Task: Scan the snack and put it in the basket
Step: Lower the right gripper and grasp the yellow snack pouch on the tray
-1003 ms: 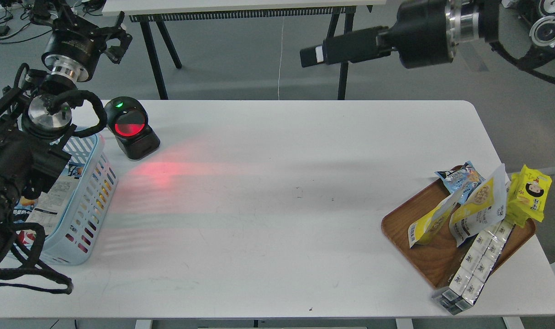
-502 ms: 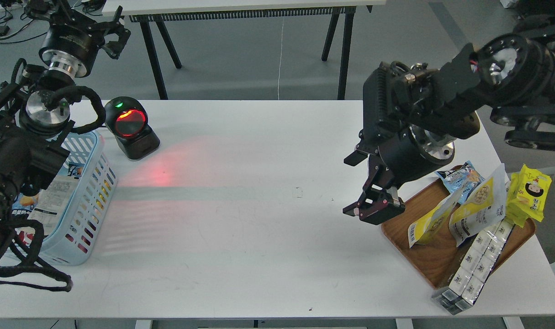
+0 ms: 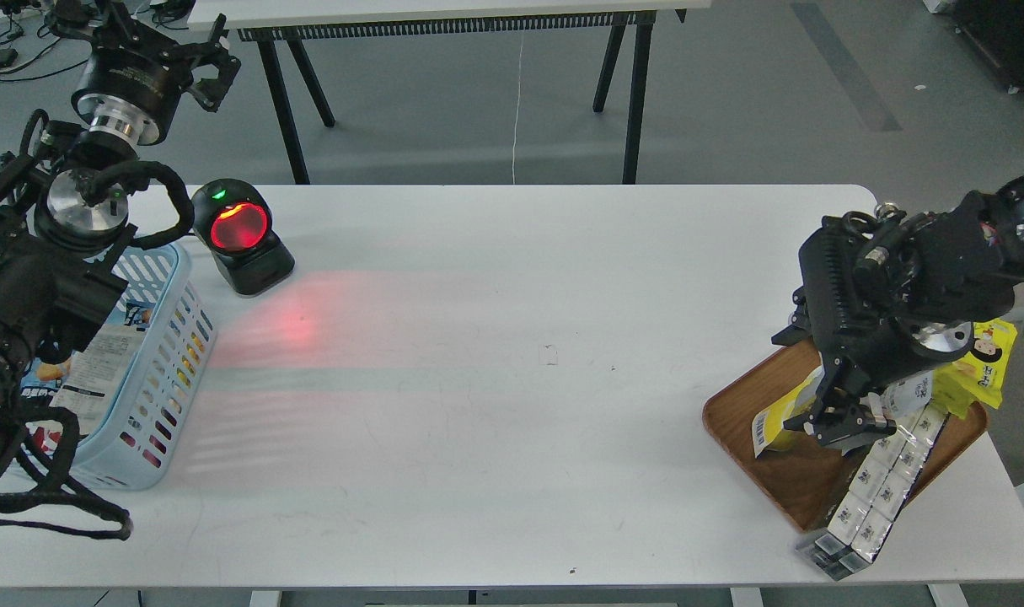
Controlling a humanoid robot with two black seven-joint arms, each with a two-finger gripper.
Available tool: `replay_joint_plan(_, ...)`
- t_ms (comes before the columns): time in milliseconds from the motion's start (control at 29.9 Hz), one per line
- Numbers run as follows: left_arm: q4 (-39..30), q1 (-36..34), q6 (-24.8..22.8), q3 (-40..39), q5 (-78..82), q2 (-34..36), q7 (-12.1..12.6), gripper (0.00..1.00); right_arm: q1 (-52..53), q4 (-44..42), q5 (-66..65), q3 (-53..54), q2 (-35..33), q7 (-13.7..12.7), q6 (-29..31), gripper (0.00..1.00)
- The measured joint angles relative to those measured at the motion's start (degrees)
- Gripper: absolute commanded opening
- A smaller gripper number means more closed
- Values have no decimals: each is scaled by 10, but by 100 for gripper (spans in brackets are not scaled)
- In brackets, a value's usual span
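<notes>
Left gripper (image 3: 212,72) raised behind the light blue basket (image 3: 153,354), fingers spread, empty. Barcode scanner (image 3: 240,234) glows red across the white bench (image 3: 478,379). Grey floor beyond. Right gripper (image 3: 844,419) low over wooden tray (image 3: 735,409); finger gap indiscernible. Snack pouch (image 3: 903,392) mostly hidden, orientation unclear.

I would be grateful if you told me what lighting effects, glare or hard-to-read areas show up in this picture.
Head view: the scanner window glows red and casts a reddish patch on the white table beside the basket. Head view: faint striped shading lies near the basket's slotted side. Head view: the right end effector is dark over the wooden tray, so its fingers cannot be told apart; focus is otherwise sharp.
</notes>
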Motion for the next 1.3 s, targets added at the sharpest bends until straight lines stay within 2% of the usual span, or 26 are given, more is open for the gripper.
replay_joint_plan(167, 0, 1, 0, 0, 0, 0, 0, 100, -13, -3, -24, -8, -20, 0, -1, 87)
replay_joint_plan(368, 0, 2, 0, 0, 0, -4, 0, 100, -27, -17, -36, -8, -20, 0, 0, 79)
replay_joint_plan(769, 0, 3, 0, 2, 0, -6, 0, 100, -89, -96, -28, 22, -3, 0, 0, 73)
replay_joint_plan(870, 0, 3, 0, 2, 0, -7, 0, 100, -104, -108, -28, 34, 0, 0, 0, 65)
replay_joint_plan(1104, 0, 3, 0, 2, 0, -7, -1, 100, -116, -118, -29, 37, 1, 0, -1, 55)
replay_joint_plan(1304, 0, 3, 0, 0, -1, -7, -1, 100, -116, -125, -29, 37, 3, 0, -1, 40)
